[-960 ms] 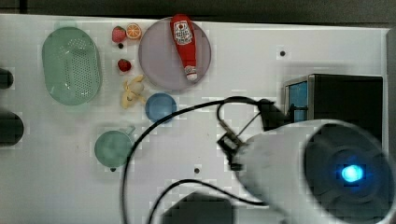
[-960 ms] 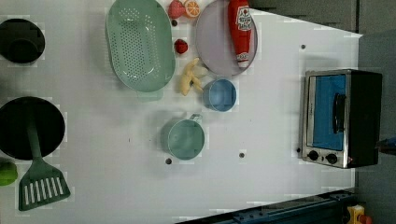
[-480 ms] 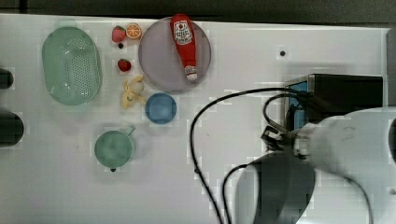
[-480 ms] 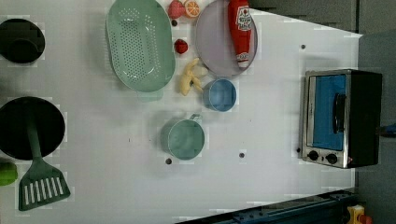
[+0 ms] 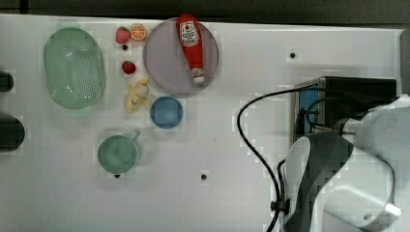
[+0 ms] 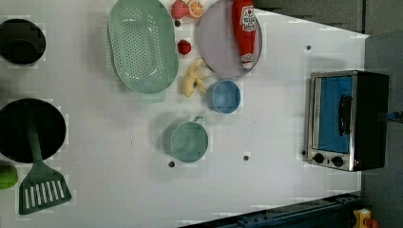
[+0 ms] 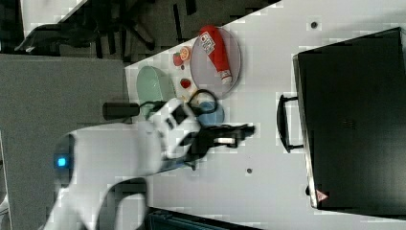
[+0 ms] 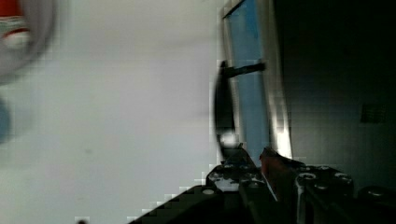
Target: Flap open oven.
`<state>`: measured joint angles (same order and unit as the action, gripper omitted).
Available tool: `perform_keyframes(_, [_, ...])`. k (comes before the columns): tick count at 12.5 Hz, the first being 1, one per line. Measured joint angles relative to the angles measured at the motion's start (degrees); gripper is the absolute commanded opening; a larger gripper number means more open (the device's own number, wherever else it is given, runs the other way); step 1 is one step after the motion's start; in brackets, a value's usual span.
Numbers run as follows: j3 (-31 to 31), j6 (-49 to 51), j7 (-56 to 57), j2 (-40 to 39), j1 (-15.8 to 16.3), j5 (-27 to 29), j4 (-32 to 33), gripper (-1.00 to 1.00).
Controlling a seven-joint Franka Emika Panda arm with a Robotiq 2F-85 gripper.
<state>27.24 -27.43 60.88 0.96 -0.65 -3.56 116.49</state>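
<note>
Hovering just short of the oven (image 7: 354,120), the gripper (image 7: 246,130) points at the black bar handle (image 7: 282,122) with its jaws only narrowly parted and nothing between them. The right view shows a strip of bare tabletop (image 7: 268,72) between fingertips and handle. In the wrist view the gripper (image 8: 254,156) sits close beside one end of the handle (image 8: 223,107), which stands off the blue-tinted glass door (image 8: 250,46) on two short posts.

The oven (image 6: 349,118) rests near the tabletop's edge with its door shut, and two black knobs (image 6: 328,159) sit on the steel frame beside the glass. It looks boxy, rigid and fairly heavy, so it should probably stay put under a modest pull, though a hard tug could drag it across the smooth surface.

The handle is the obvious place to take hold: stiff, narrow enough for the present jaw gap, and with room behind it for a fingertip to hook. Hooked or gripped near its middle, it would likely let the door swing evenly on its hinge. The glass seems the fragile part and is best left untouched.

Well away from the oven, across the tabletop, a ketchup bottle (image 6: 244,26) lies on a grey plate (image 6: 214,42), clear of the door's likely swing.
</note>
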Motion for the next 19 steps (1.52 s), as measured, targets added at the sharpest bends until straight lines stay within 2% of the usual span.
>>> perform_keyframes(7, [0.49, -16.74, 5.71, -8.13, -0.41, -0.24, 10.07, -0.65])
perform_keyframes(13, [0.62, -24.77, 6.49, -9.55, -0.6, -0.53, 12.2, -0.65])
perform_keyframes(16, [0.71, -25.95, 5.6, -11.13, 0.31, -4.86, 12.09, -0.65])
perform_keyframes(19, [-0.01, -25.86, -0.56, -11.63, 1.74, -13.91, 12.2, -0.65])
